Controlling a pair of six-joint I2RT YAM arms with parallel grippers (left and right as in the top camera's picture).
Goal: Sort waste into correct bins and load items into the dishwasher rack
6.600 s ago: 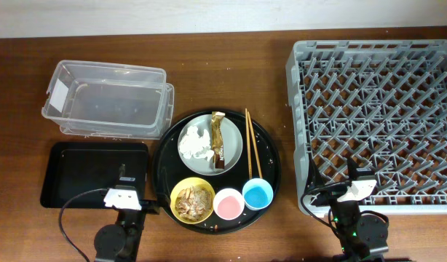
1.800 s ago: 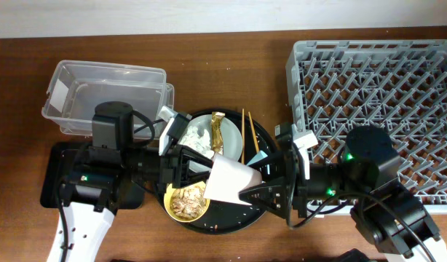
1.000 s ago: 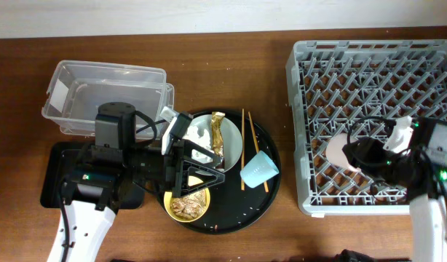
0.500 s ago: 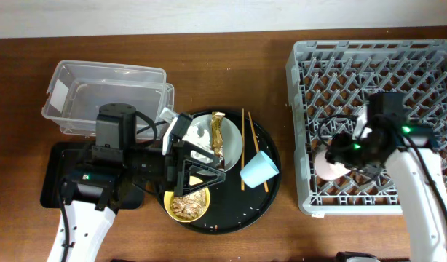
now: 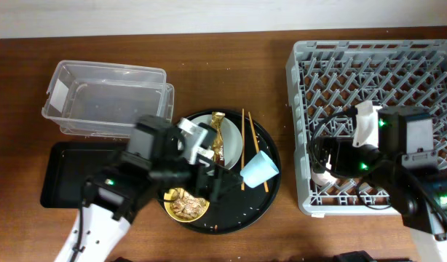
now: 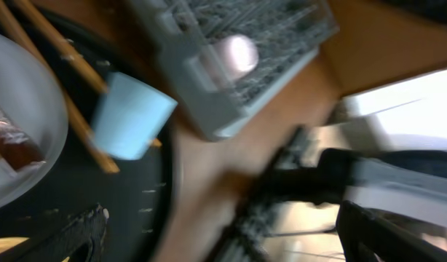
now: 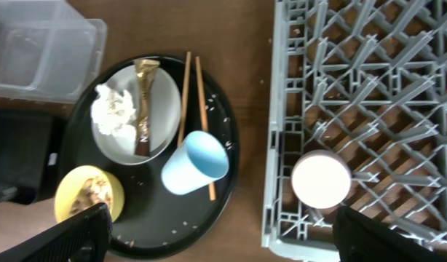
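The pink cup (image 7: pixel 322 178) stands mouth down in the dishwasher rack (image 7: pixel 369 80) near its front left corner; it also shows in the overhead view (image 5: pixel 322 175). The blue cup (image 5: pixel 258 169) lies on its side across the chopsticks (image 5: pixel 248 135) on the round black tray. The grey plate (image 7: pixel 161 91) holds white tissue (image 7: pixel 113 113) and the golden-brown wrapper (image 7: pixel 143 109). The yellow bowl (image 7: pixel 89 196) holds food scraps. My right gripper (image 7: pixel 222 215) is open and empty, high above the rack's left edge. My left gripper (image 6: pixel 223 225) is open and empty over the tray, near the bowl.
The clear tub (image 5: pixel 107 98) stands at the back left, with the shallow black tray (image 5: pixel 70 171) in front of it. The round black tray (image 5: pixel 271 156) carries scattered crumbs. My left arm hides part of the plate in the overhead view.
My right gripper has let go of the pink cup in the rack and lifted away. My left arm has swung forward and right over the tray. The blue cup stays tipped over.
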